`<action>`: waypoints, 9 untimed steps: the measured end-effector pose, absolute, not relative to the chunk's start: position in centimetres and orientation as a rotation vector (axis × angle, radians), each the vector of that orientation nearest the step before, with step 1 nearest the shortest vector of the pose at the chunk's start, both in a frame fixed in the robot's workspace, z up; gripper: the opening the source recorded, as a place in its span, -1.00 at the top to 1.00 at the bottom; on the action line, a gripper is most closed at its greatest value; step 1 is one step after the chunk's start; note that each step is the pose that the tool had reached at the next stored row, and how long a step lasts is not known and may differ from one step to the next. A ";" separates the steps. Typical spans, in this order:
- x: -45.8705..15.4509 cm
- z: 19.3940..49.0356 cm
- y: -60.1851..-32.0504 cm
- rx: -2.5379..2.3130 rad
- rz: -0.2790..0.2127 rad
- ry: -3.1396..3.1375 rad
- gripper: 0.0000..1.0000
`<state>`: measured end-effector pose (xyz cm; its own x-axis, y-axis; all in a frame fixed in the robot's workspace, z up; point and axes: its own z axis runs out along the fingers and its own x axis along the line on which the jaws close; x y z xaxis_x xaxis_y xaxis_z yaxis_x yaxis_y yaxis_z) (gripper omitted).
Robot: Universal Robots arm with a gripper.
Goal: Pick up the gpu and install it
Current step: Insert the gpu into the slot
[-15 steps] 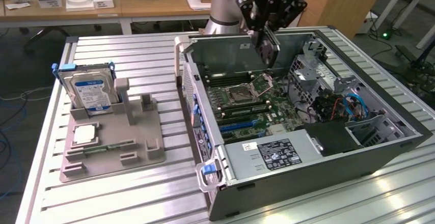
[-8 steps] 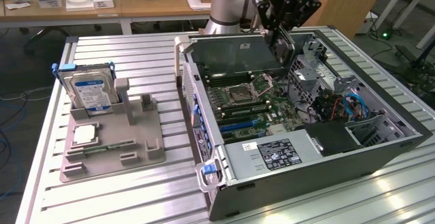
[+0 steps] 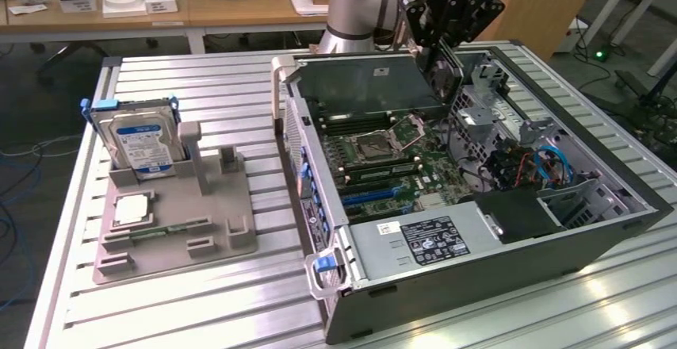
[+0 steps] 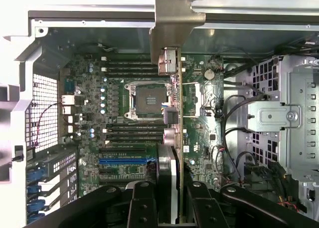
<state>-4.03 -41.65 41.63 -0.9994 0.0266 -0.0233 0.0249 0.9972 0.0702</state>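
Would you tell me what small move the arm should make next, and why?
Probably ease the gpu sideways toward the blue slot, without lowering yet. The pincer grips it edge-on over the motherboard near the processor socket, not over the slot.

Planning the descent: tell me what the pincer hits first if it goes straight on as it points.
The pincer grips the gpu, which leads; its edge would likely meet the motherboard beside the CPU socket first, though depth is unclear.
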 end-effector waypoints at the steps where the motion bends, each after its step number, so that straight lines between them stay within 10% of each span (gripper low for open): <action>1: -4.0 41.6 -41.7 0.040 0.109 3.115 0.44; 9: -4.0 41.6 -41.7 0.040 0.109 3.115 0.44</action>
